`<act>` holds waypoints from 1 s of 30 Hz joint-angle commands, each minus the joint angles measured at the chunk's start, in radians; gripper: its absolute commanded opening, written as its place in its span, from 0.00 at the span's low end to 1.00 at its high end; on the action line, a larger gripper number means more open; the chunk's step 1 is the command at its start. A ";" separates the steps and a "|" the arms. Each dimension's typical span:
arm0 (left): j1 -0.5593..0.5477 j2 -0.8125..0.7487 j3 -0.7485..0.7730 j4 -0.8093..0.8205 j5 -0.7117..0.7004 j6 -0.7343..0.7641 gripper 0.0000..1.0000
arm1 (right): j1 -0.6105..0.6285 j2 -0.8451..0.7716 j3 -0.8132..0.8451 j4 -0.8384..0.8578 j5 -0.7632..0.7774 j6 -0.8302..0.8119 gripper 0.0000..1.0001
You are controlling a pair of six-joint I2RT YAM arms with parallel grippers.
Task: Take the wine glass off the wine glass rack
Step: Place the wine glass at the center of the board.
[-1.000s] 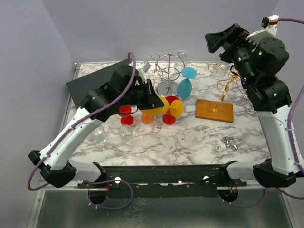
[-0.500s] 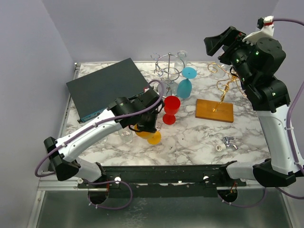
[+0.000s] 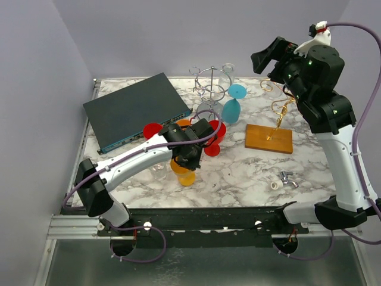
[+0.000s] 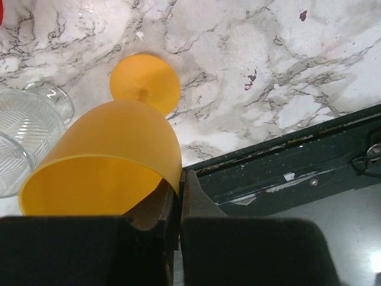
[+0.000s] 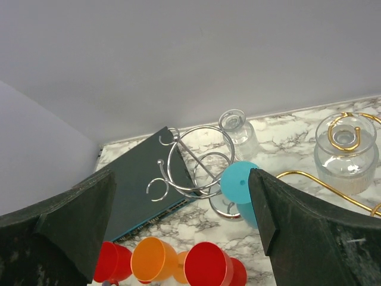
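Observation:
A blue wine glass (image 3: 232,102) hangs upside down on the silver wire wine glass rack (image 3: 211,89) at the back centre. In the right wrist view the blue wine glass (image 5: 239,186) and the rack (image 5: 196,161) lie between the wide-apart fingers. My right gripper (image 5: 181,202) is open, high above and to the right of the rack (image 3: 271,56). Near the table's front, my left gripper (image 3: 186,162) is shut on the rim of an orange wine glass (image 3: 186,174). The orange glass (image 4: 113,161) is tilted with its foot toward the marble, and the closed left gripper (image 4: 180,179) pinches its wall.
Two red glasses (image 3: 152,130) (image 3: 215,136) and another orange one (image 3: 183,123) stand mid-table. A dark flat box (image 3: 134,110) lies back left. A wooden board (image 3: 269,138) carries a gold wire stand (image 3: 284,106). A clear tumbler (image 4: 24,140) sits beside the held glass. Small metal parts (image 3: 284,177) lie front right.
My left arm has swung from the cluster of glasses by the rack toward the table's near edge, carrying the orange glass lower. The right arm has shifted slightly left, still open.

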 commanded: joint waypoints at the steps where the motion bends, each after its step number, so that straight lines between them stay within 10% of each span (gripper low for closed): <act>1: -0.005 0.039 0.012 0.022 -0.045 0.037 0.00 | -0.011 0.026 0.014 -0.063 0.003 -0.026 1.00; 30: -0.001 0.051 0.182 -0.027 -0.073 0.072 0.42 | -0.390 0.138 0.076 -0.137 -0.318 0.043 1.00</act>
